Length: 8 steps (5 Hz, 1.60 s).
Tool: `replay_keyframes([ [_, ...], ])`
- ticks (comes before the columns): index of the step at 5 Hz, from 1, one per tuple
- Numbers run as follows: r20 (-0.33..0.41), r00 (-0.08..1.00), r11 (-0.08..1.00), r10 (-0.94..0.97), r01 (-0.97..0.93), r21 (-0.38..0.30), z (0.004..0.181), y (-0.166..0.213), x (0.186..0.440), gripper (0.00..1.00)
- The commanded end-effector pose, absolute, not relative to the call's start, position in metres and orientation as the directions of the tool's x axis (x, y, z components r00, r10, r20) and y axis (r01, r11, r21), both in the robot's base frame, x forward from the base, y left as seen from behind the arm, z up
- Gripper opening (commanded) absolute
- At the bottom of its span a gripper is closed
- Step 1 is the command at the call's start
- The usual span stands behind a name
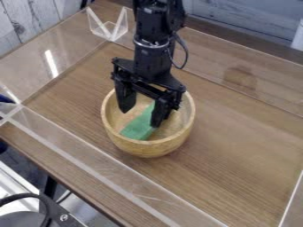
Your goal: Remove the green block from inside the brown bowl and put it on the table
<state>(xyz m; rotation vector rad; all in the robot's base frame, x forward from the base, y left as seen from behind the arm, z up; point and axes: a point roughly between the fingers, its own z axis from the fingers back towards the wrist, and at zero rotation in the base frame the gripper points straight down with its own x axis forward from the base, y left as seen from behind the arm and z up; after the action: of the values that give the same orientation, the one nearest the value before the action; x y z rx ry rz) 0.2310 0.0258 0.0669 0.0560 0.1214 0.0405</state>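
The hand (144, 108) hides the green block's (141, 129) upper end; the arm's top is cropped.

The bowl (148, 131) sits on the surface (236, 151) at the middle of the frame. The block (142, 127) lies in the bowl, running diagonally across it. The gripper (144, 108) hangs into the bowl from above, one finger on each side of the block's upper end. The arm (154, 31) rises toward the frame's top centre.
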Motion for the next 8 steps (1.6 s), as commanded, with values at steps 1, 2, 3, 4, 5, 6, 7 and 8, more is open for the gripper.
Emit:
replay_keyframes([
  [1,-0.07,0.997,0.997,0.042,-0.037,0.07,0.075,0.028,0.238,1.0],
  [2,-0.07,0.996,0.997,0.045,-0.04,0.071,0.073,0.028,0.238,1.0],
  [3,-0.071,0.996,0.996,0.05,-0.045,0.073,0.071,0.028,0.238,1.0],
  [4,-0.071,0.996,0.996,0.054,-0.049,0.075,0.071,0.028,0.238,1.0],
  [5,-0.069,0.996,0.996,0.056,-0.051,0.075,0.072,0.027,0.238,1.0],
  [6,-0.08,0.995,0.996,0.061,-0.055,0.075,0.065,0.028,0.238,1.0],
  [7,-0.092,0.994,0.995,0.067,-0.06,0.074,0.057,0.029,0.239,1.0],
  [8,-0.103,0.992,0.995,0.072,-0.064,0.075,0.051,0.03,0.239,1.0],
])
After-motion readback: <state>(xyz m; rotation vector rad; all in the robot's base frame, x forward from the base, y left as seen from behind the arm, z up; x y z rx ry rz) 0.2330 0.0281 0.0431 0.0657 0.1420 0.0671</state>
